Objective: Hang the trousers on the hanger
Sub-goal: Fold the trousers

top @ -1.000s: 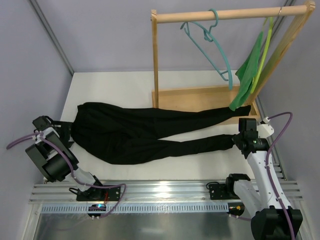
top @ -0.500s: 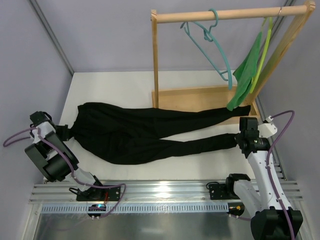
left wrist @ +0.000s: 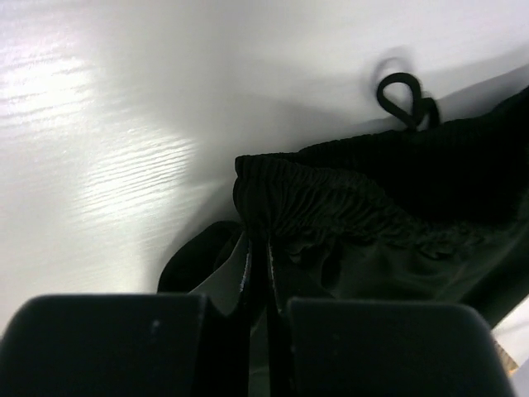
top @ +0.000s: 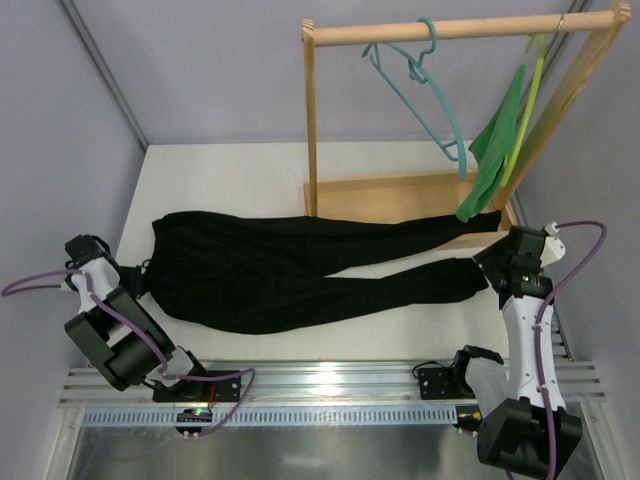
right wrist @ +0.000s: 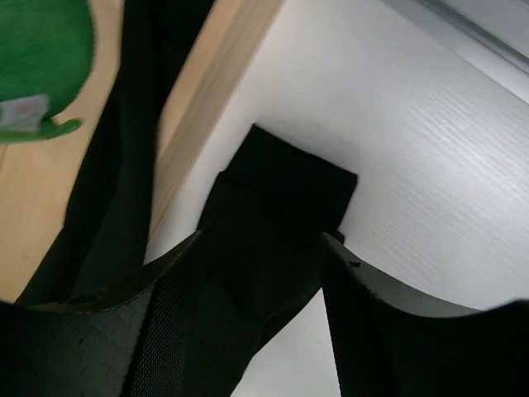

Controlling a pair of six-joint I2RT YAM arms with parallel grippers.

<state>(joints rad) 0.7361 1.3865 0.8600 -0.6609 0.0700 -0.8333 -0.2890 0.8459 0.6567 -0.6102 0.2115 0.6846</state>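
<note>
1. Black waistband (left wrist: 347,198) of the trousers (top: 300,270) is pinched tight in the left jaws, at the tabletop's (top: 230,180) left edge.
2. Right jaws stand apart astride a leg cuff (right wrist: 289,190), gripping nothing.
3. Trousers lie flat; the teal hanger (top: 418,62) hangs on the far rail (top: 450,27). This looks like the gathering step, and the next move probably needs a cuff grip.

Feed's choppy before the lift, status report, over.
Left gripper shut on waistband. Right gripper open, astride leg cuff. Trousers flat on table, hanger bare on rail. One leg end over rack base.
</note>
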